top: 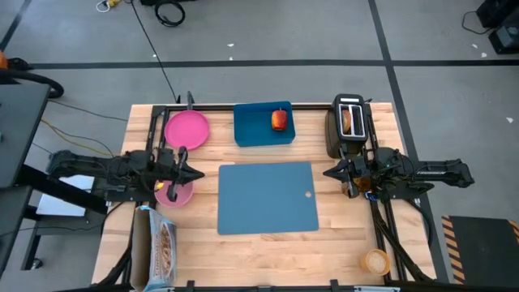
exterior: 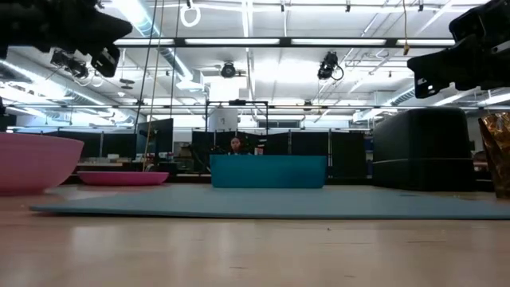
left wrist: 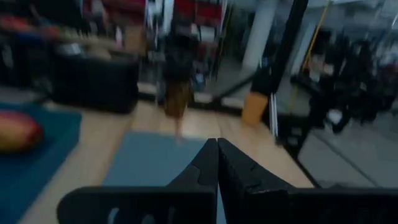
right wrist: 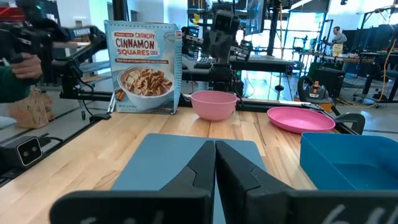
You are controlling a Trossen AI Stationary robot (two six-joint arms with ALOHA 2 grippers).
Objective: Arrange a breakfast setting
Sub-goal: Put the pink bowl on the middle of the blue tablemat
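Note:
The slate-blue mat [top: 268, 197] lies flat at the table's middle. A pink plate [top: 187, 129] sits at the far left. A red apple [top: 279, 120] rests in the brighter blue tray [top: 263, 124] at the far middle. The toast slice [top: 347, 120] stands in the black toaster [top: 350, 123]. My left gripper [top: 199, 174] hovers shut above the pink bowl [top: 174, 192], pointing level toward the mat [left wrist: 155, 162]. My right gripper [top: 328, 172] is shut at the mat's right edge, pointing level across it [right wrist: 186, 155]. A small orange cup [top: 375, 261] stands near the front right corner.
A cereal box [top: 160, 247] stands at the front left corner, facing the right wrist camera [right wrist: 143, 67]. The toaster stands just beyond my right gripper, toward the far edge. A person's hand and green sleeve [right wrist: 18, 62] show beyond the table. Bare wood lies in front of the mat.

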